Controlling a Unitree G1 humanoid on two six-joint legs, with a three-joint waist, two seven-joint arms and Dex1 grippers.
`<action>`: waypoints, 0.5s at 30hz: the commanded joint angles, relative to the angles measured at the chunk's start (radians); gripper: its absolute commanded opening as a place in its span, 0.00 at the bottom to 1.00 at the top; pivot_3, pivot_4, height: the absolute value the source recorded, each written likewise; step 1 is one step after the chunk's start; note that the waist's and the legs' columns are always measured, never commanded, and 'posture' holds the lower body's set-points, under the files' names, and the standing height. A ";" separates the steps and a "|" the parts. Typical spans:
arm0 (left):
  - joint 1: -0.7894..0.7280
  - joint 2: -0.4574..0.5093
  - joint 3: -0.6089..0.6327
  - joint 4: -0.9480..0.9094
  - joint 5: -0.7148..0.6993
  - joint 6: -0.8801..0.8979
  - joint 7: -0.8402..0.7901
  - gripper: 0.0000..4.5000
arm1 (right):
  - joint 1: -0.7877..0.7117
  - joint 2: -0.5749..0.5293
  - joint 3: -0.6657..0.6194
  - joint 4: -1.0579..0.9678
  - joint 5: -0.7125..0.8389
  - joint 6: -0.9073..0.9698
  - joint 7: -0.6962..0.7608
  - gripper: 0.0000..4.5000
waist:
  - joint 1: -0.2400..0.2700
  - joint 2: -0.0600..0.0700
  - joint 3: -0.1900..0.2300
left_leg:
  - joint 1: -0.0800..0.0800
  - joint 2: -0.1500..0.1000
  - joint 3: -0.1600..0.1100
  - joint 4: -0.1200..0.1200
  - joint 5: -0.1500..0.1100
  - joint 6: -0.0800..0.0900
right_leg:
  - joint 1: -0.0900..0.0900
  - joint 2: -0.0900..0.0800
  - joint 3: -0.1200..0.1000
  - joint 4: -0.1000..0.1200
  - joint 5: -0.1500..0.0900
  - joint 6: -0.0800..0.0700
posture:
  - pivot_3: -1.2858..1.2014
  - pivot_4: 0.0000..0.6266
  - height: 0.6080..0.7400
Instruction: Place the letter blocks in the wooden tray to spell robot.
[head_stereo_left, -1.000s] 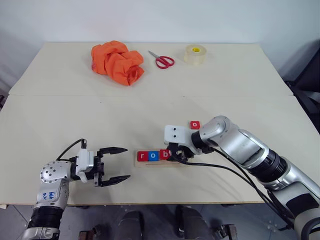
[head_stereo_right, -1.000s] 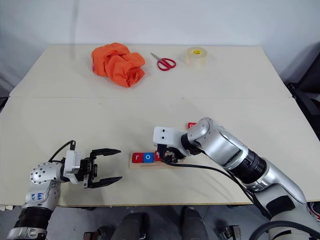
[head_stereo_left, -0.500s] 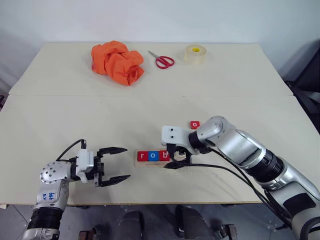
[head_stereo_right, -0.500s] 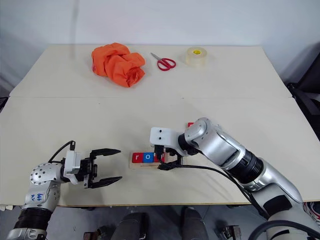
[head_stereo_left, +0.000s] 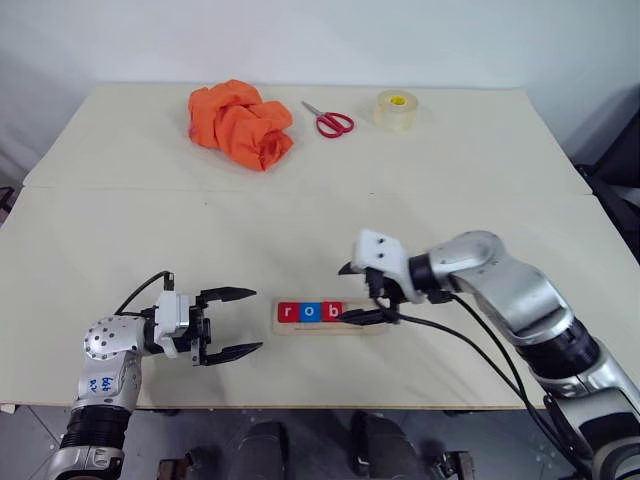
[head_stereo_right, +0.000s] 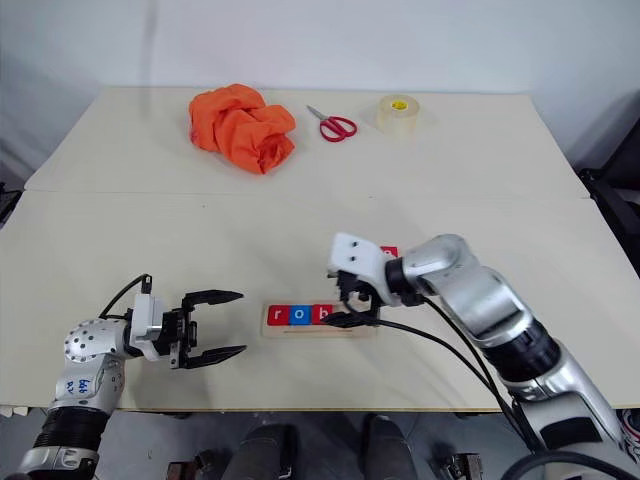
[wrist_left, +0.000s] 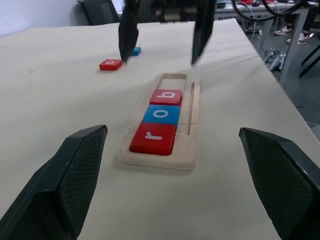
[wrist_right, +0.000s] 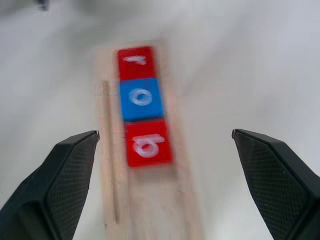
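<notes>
While three blocks sit in the tray (head_stereo_left: 330, 316), reading r (head_stereo_left: 288, 312), o (head_stereo_left: 310, 312), b (head_stereo_left: 331, 311) from the robot's left, the right gripper (head_stereo_left: 358, 293) hangs just above the tray's bare right end w/ fingers wide apart and nothing between them. The r and b blocks are red, the o blue; they lie flat, edge to edge, filling the left half of the pale-wood tray near the table's (head_stereo_left: 480, 160) front edge. A thin groove runs lengthwise along the tray's near side, seen in the left wrist view. A 4th block, a red o (head_stereo_right: 390, 252), lies loose on the table just beyond the right gripper, partly hidden by the white wrist housing; the left wrist view also shows a small blue block (wrist_left: 135, 51) a little past it, letter too small to read. The left gripper (head_stereo_left: 233, 322) is held low over the table, just left of the tray, pointing toward it, fingers spread, empty. At the table's far side, l. to r.: a crumpled orange cloth (head_stereo_left: 240, 122), red-handled scissors (head_stereo_left: 329, 120), a tape roll (head_stereo_left: 395, 108), all well apart from the tray.
</notes>
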 joint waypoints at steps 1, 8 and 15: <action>0.004 -0.010 0.006 -0.020 -0.001 -0.004 0.023 1.00 | 0.094 -0.033 -0.167 -0.011 0.043 -0.095 -0.023 0.99 | 0.000 0.000 0.000 | 0.000 0.000 0.000 0.000 0.000 0.000 | 0.000 0.000 0.000 0.000 0.000 0.000 | 0.52 0.24 1.00; 0.006 -0.032 0.017 -0.060 -0.027 0.038 0.068 1.00 | 0.379 -0.092 -0.437 0.028 0.102 -0.235 -0.026 0.99 | 0.000 0.000 0.000 | 0.001 0.000 0.000 0.000 0.000 0.000 | 0.001 0.000 0.001 -0.001 0.000 0.000 | 0.52 0.24 1.00; -0.008 0.008 0.034 -0.033 -0.030 0.059 0.022 1.00 | 0.552 -0.088 -0.600 0.020 0.160 -0.248 -0.068 0.99 | -0.004 0.000 0.000 | 0.005 0.001 0.001 0.000 0.003 -0.002 | 0.001 0.001 0.003 0.001 0.000 0.000 | 0.52 0.24 1.00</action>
